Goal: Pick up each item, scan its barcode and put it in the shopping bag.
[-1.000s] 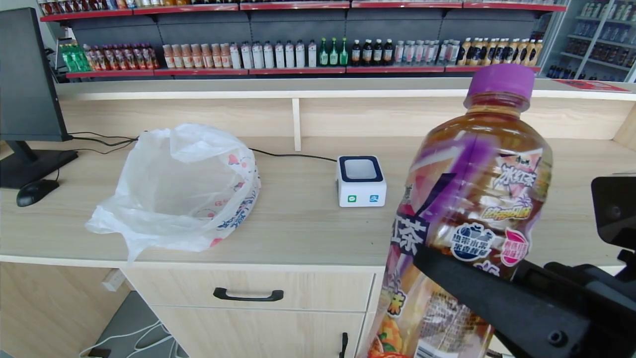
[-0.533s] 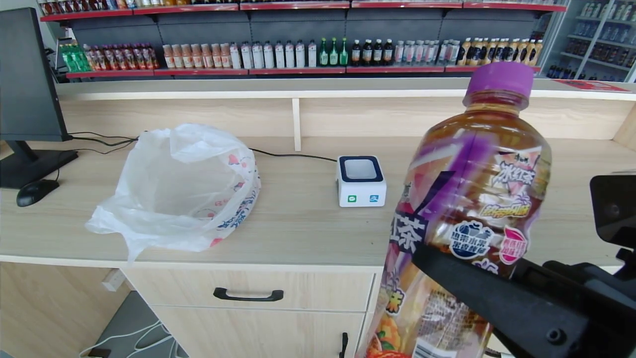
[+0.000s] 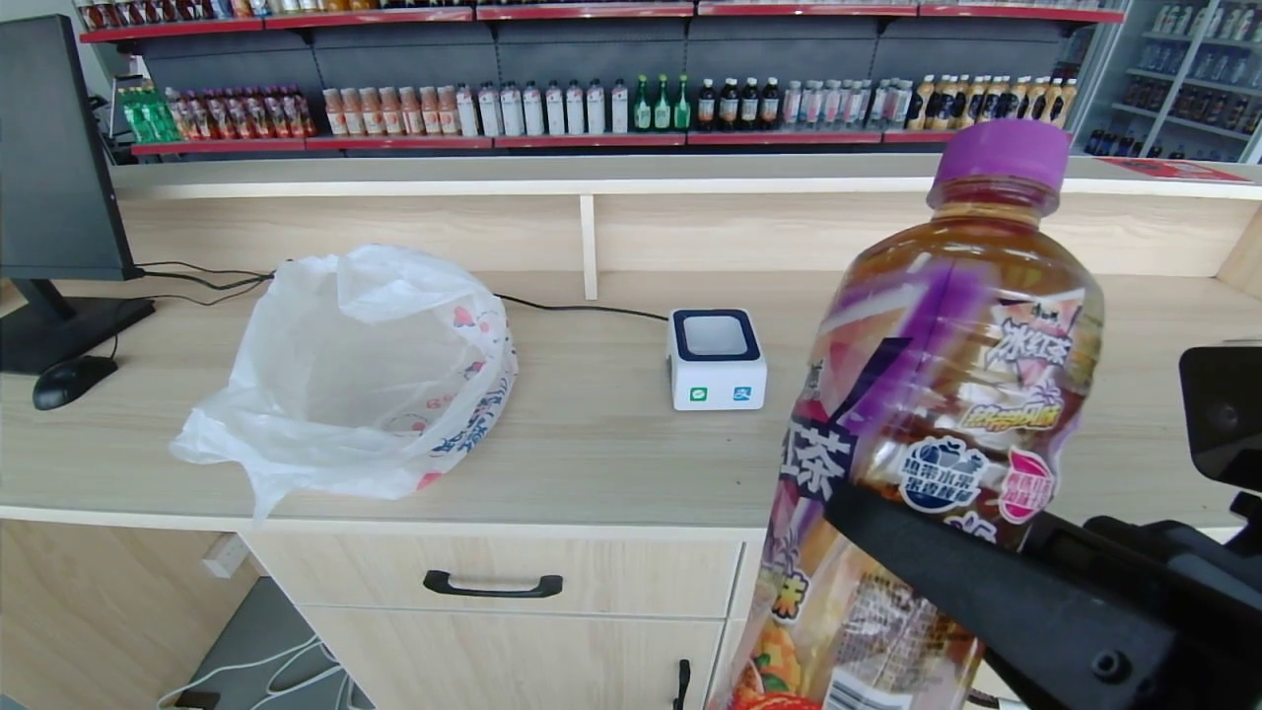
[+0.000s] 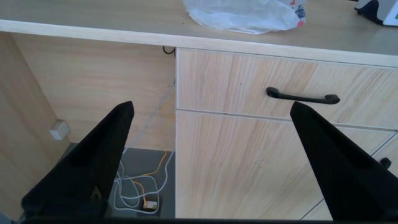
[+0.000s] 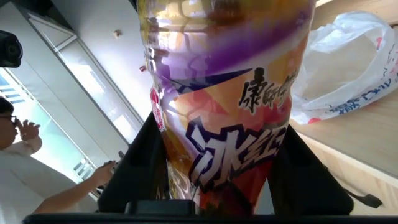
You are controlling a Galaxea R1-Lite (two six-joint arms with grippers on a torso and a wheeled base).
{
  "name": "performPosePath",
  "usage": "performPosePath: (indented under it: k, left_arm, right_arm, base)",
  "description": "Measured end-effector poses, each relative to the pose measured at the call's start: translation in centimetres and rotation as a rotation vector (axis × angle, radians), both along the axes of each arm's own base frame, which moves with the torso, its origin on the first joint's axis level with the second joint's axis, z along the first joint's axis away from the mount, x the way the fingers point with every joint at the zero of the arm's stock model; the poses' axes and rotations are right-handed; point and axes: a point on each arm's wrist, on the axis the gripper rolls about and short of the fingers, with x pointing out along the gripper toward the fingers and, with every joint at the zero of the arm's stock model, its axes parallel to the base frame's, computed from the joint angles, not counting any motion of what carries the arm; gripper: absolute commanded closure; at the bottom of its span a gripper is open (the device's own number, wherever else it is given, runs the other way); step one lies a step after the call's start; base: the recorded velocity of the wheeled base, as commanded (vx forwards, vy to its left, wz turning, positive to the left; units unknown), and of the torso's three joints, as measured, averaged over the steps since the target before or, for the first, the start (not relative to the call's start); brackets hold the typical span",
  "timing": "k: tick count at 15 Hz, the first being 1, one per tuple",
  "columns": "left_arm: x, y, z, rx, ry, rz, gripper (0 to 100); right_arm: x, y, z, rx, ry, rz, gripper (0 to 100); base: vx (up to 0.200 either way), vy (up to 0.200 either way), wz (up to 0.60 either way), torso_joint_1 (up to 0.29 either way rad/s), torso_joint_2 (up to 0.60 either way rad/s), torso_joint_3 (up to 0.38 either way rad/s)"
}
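My right gripper [image 3: 892, 577] is shut on a tea bottle [image 3: 937, 414] with a purple cap and a purple-orange label, held upright close to the head camera at the right, above the counter's front edge. In the right wrist view the bottle [image 5: 230, 106] sits clamped between both black fingers [image 5: 140, 162]. A white scanner [image 3: 717, 359] with a dark-framed window stands mid-counter, left of the bottle. The white plastic shopping bag [image 3: 365, 370] lies open at the left of the counter. My left gripper [image 4: 211, 162] is open in front of the counter, at about the height of its top, facing the drawer front.
A monitor [image 3: 54, 158] and a mouse [image 3: 71, 381] stand at the counter's far left, with cables running behind the bag. A raised wooden ledge [image 3: 631, 187] backs the counter. Drawers with black handles [image 3: 493, 586] sit under the counter.
The bottle in my right gripper has shifted slightly right and up. Bag, scanner and left arm have not moved.
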Motion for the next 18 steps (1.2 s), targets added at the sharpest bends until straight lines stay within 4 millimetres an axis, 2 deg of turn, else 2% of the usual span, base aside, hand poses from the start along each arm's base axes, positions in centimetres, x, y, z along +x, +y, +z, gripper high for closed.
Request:
performPosePath:
  k: [4,10,13,16,18]
  left_arm:
    - [0.0,0.0,0.0,0.000,0.000,0.000,0]
    - [0.0,0.0,0.0,0.000,0.000,0.001,0]
    - [0.0,0.0,0.0,0.000,0.000,0.000,0]
    - [0.0,0.0,0.0,0.000,0.000,0.000,0]
    - [0.0,0.0,0.0,0.000,0.000,0.000,0]
  right_arm:
    - [0.5,-0.2,0.1,-0.018,-0.052,-0.047,100]
    - [5.1,-2.7,-0.5,-0.140,-0.187,-0.377,100]
    - [7.1,-4.6,-0.9,-0.242,-0.273,-0.559,100]
    - [9.1,-7.4,-1.3,-0.370,-0.360,-0.766,100]
    - [9.8,-8.3,-1.6,-0.427,-0.384,-0.834,100]
  base:
    - [0.000,0.000,0.00,0.000,0.00,0.000]
    - [0.000,0.000,0.00,0.000,0.00,0.000]
    - [0.000,0.000,0.00,0.000,0.00,0.000]
    - [0.000,0.000,0.00,0.000,0.00,0.000]
    - [0.000,0.000,0.00,0.000,0.00,0.000]
